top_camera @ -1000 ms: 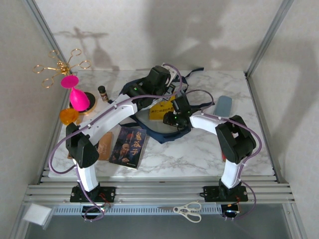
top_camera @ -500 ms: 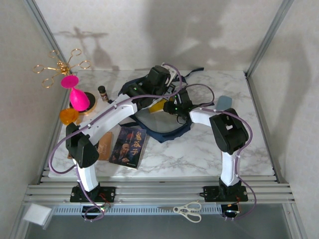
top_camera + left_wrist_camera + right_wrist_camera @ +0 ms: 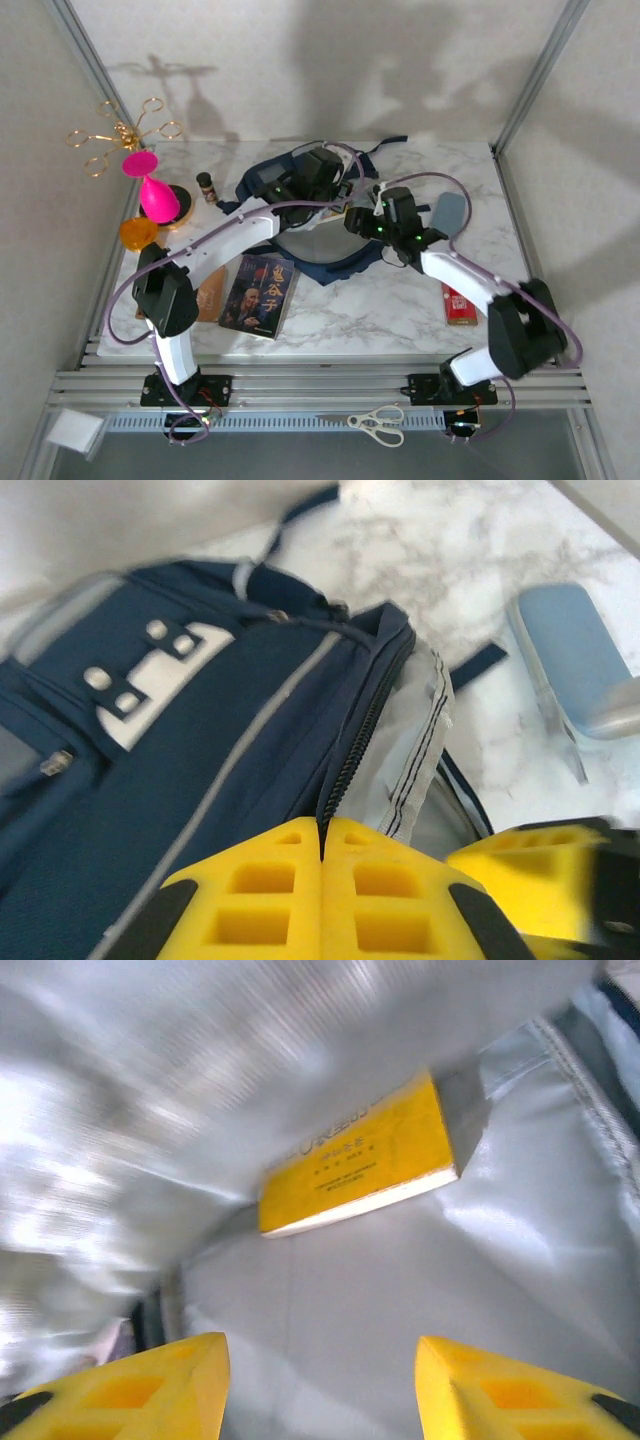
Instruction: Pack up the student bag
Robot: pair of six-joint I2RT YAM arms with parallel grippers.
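Desk [image 3: 380, 310]: white marble top, my two arm bases at its near edge.

Student bag [image 3: 262, 175]: navy w/ grey-white patches, lying mid-desk towards the far side, main compartment unzipped, grey lining showing. Both my arms reach into/onto it.

Dark-cover book [image 3: 260, 292]: flat on desk, near-left of bag, not touching it.

Blue-grey case [image 3: 450, 210]: flat on desk just right of bag, apart from it.

Pink vase [image 3: 152, 190]: upright, far-left of desk, well apart from bag.

Yellow book [image 3: 355, 1160]: inside the bag, flat on the lining, lying skewed, ahead of my R pincer, not touched.

R pincer [image 3: 320, 1380]: inside the bag opening, released, fingers wide apart, nothing between them, lining below.

L pincer [image 3: 322, 880]: clenched, fingers pressed together at bag's opening; zip edge runs straight into the seam between them, so grasping the bag by that edge. Grey lining flap just right of the grip.

Red box [image 3: 458, 305]: flat on desk, near-right, next to my R arm's elbow.

Small brown bottle [image 3: 206, 185]: upright, btw vase and bag.
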